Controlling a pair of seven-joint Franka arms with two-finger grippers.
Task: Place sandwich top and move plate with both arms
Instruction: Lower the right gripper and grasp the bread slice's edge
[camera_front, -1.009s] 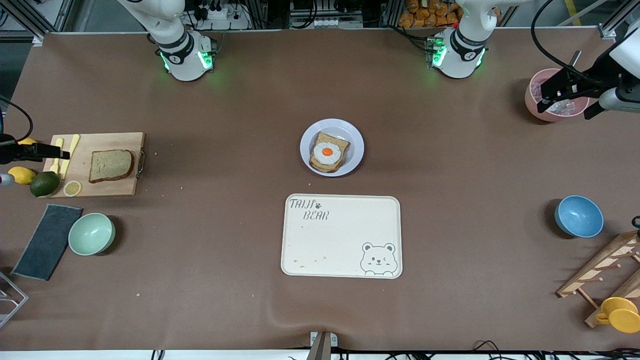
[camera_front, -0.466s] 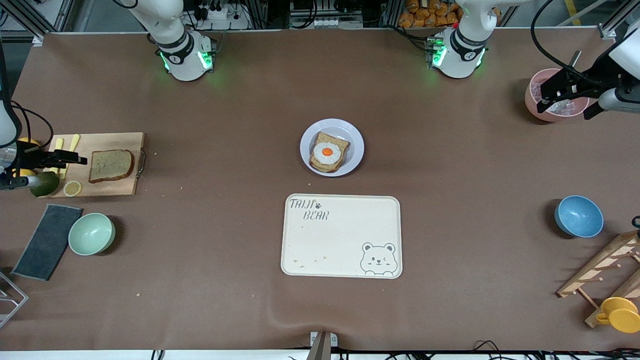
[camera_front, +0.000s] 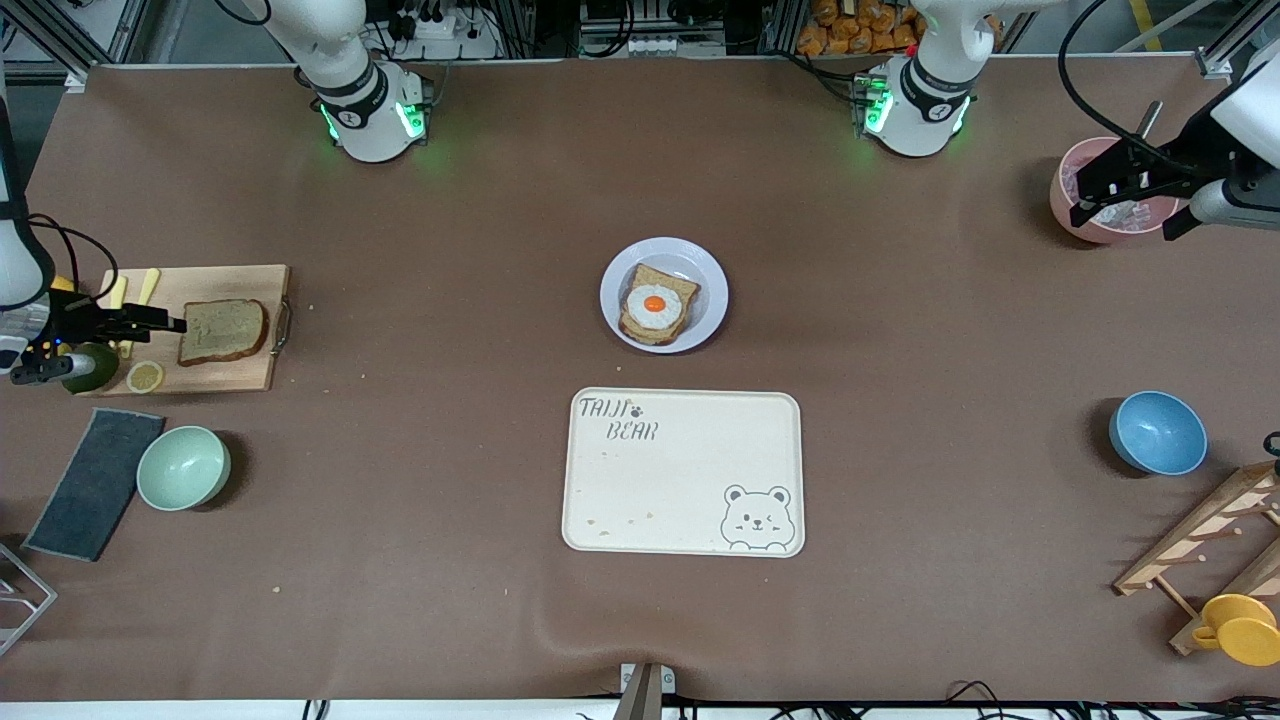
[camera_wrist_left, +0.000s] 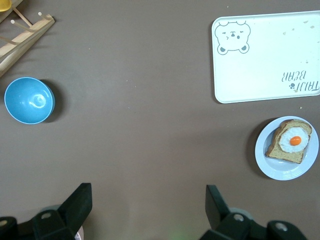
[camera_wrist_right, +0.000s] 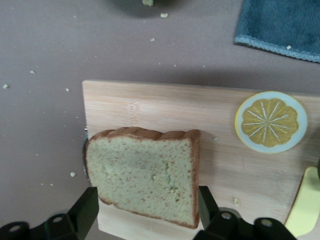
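Note:
The sandwich top (camera_front: 223, 331) lies flat on a wooden cutting board (camera_front: 225, 282) at the right arm's end of the table. It fills only part of the right wrist view (camera_wrist_right: 145, 175). My right gripper (camera_front: 170, 322) is open and low over the board. Its fingers (camera_wrist_right: 85, 210) stand on either side of the slice's end (camera_wrist_right: 146, 207). The lavender plate (camera_front: 700, 265) sits mid-table and carries a bread slice with a fried egg (camera_front: 656, 303). My left gripper (camera_front: 1125, 215) is open and empty over a pink bowl. Its wrist view (camera_wrist_left: 147, 200) shows the plate (camera_wrist_left: 265, 155) far off.
The board also bears a lemon slice (camera_front: 145, 376) and yellow cutlery (camera_front: 135, 300); an avocado (camera_front: 90, 368) lies beside it. A grey cloth (camera_front: 95, 483) and mint bowl (camera_front: 183, 468) sit nearer the camera. The cream bear tray (camera_front: 683, 470) lies before the plate. The pink bowl (camera_front: 1070, 210), blue bowl (camera_front: 1157, 432) and wooden rack (camera_front: 1205, 540) stand at the left arm's end.
My right gripper has moved along the cutting board up to the bread slice. The left arm has barely shifted over the pink bowl.

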